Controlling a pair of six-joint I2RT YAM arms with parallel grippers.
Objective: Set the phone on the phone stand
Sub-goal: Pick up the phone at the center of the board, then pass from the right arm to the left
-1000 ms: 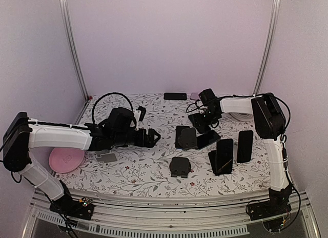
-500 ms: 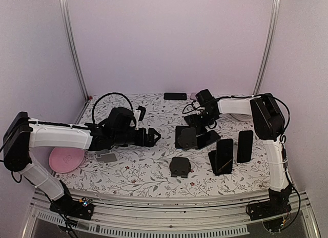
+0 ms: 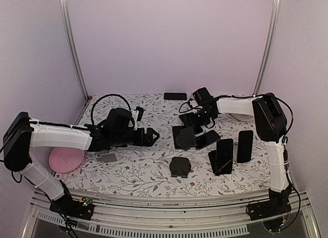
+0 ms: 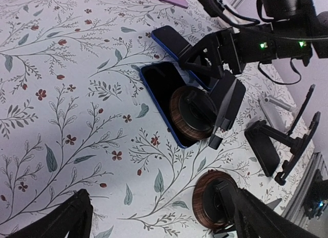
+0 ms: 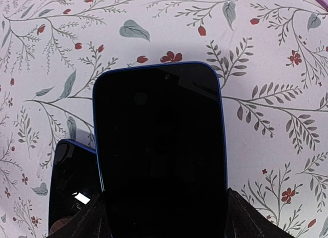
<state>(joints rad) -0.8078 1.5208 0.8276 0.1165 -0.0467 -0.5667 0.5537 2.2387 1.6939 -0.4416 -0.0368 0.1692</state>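
Right gripper (image 4: 195, 51) has the phone (image 5: 159, 145) pinched across its width, one finger on each long edge, so the jaws sit fairly wide but clamped on it. The phone has a black screen and a blue rim, it's tilted, and it hangs low over the flowery table (image 3: 138, 171). No view really shows whether its low end touches the cloth.

It's not on the stand (image 4: 192, 112) yet. In the top view the stand sits at roughly 7 o'clock from the right gripper, just beside it. It has a round brown base and a dark back plate, and it looks like it rests partly on a second phone (image 4: 156, 84) that lies flat, screen up. In the right wrist view that second phone peeks out at 7 o'clock from under the held one.

Left gripper (image 3: 152, 137) is wide open with nothing in it, hovering at 9 o'clock of the stand, a little apart from it. A second stand (image 3: 180, 166) with the same round base is near the first, at 6 o'clock. An upright phone (image 3: 244, 144) stands at 3 o'clock, well apart, and a pink plate (image 3: 66, 160) lies far off at 8 o'clock of the left gripper
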